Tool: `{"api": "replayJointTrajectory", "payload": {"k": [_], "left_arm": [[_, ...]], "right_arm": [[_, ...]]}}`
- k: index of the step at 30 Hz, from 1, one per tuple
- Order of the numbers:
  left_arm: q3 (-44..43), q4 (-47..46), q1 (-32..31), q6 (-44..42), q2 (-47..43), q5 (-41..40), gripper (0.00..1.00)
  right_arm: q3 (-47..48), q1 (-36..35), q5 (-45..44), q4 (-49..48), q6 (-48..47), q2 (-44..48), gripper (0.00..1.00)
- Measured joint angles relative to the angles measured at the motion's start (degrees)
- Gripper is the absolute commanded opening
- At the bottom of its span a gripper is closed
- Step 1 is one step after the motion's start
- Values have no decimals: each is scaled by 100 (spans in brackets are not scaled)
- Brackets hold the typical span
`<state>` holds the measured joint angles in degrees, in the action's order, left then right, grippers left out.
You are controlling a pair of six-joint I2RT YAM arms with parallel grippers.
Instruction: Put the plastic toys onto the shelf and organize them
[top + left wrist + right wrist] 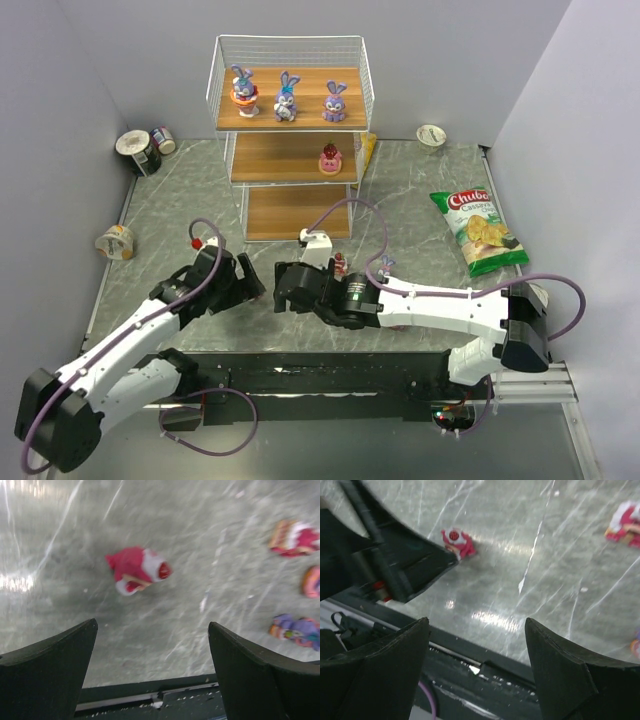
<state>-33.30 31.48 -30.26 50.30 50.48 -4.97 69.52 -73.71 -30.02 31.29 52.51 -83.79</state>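
Shelf: a three-tier white wire rack with smooth brown wooden boards [290, 212] stands at the far side of the table.
Top tier: three purple-blue long-eared plastic bunnies [287, 98] stand upright in a row, apart from one another.
Middle tier: one round pink-red plastic figure [330, 158] sits near the right end.
Bottom tier: bare board.
Table: a glossy grey marbled surface [420, 190] streaked with white veins.
Loose toy: a small red-and-white plastic figurine [138, 570] lies on its side on the table, ahead of the left claw.
Other loose toys: a red, white and yellow figure [295, 537], a round pink one [311, 581] and a purple bunny lying down [297, 630] are clustered at the right of the left wrist view, all blurred.
Left gripper [151, 625]: matte black wedge-shaped fingers spread wide, with nothing between them, low over the table.
Right gripper [476, 621]: the same black wedge-shaped fingers, also spread and empty, just beside the left claw.
Bag: a crinkled green and red chip bag [480, 230] lies flat at the right.
Cans: dark cylindrical tins [138, 152] sit at the far left corner.
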Motion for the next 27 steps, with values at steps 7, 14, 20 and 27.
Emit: {"api": "replayJointTrajectory", "payload": {"k": [7, 14, 20, 27], "left_arm": [[72, -146, 201, 26, 603, 216, 99], [70, -599, 212, -166, 1266, 120, 95], [105, -1128, 210, -341, 1585, -72, 98], [219, -1705, 155, -422, 1993, -282, 99]], "right_arm": [[-339, -28, 79, -28, 387, 39, 83], [-538, -28, 94, -55, 542, 63, 83], [-916, -7, 129, -269, 603, 98, 83], [-1202, 101, 273, -474, 643, 114, 83]]}}
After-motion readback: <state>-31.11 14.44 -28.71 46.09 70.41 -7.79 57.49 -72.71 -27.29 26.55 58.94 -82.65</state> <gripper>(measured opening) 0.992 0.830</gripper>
